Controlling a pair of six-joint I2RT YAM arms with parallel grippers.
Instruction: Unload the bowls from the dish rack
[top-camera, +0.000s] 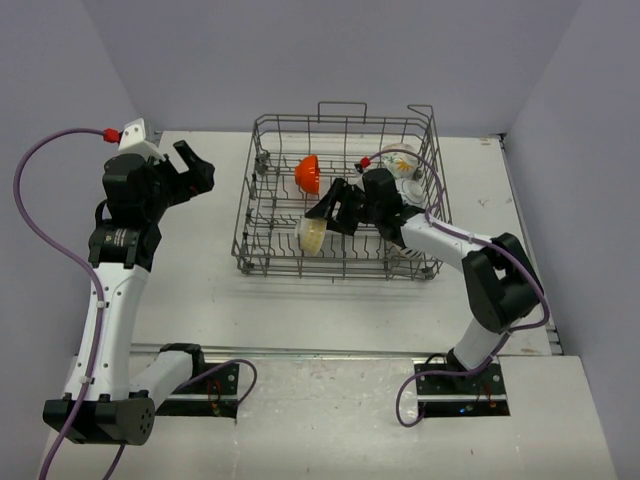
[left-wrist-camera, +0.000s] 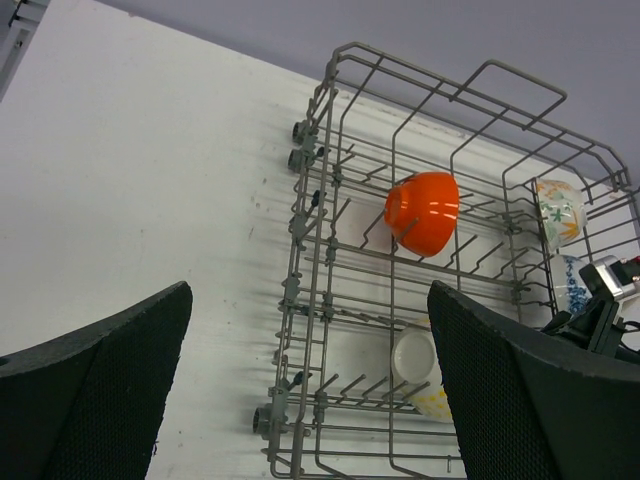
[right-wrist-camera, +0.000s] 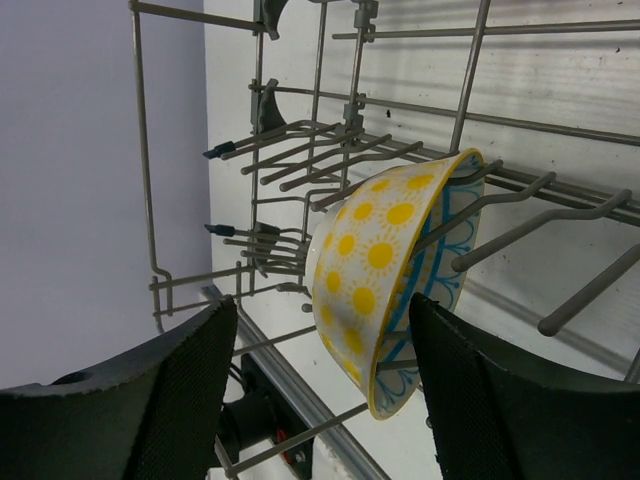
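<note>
Right tool (top-camera: 328, 218) closing, within dish rack (top-camera: 345, 118) at frame centre, beside sun-patterned bowl (right-wrist-camera: 380, 270) standing on edge. Left tool (top-camera: 196, 165) released, upper left, above desk (top-camera: 200, 285). Orange bowl (top-camera: 308, 173) in rack's upper middle

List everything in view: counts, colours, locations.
grey metal wire dish rack: one, grey, mid-table toward the far side.
plain orange round bowl: one, orange, tipped among the rack's tines, far left part.
sun-patterned round bowl: one, yellow suns outside and blue pattern inside, on edge in the near tines.
white bowl with orange-green pattern: one, rack's far right corner.
white bowl with blue pattern: one, beside it, partly hidden.
white table: one, under everything.
left gripper: black, open, empty, left of the rack.
right gripper: black, closing, inside the rack, fingers flanking the sun-patterned bowl.
</note>
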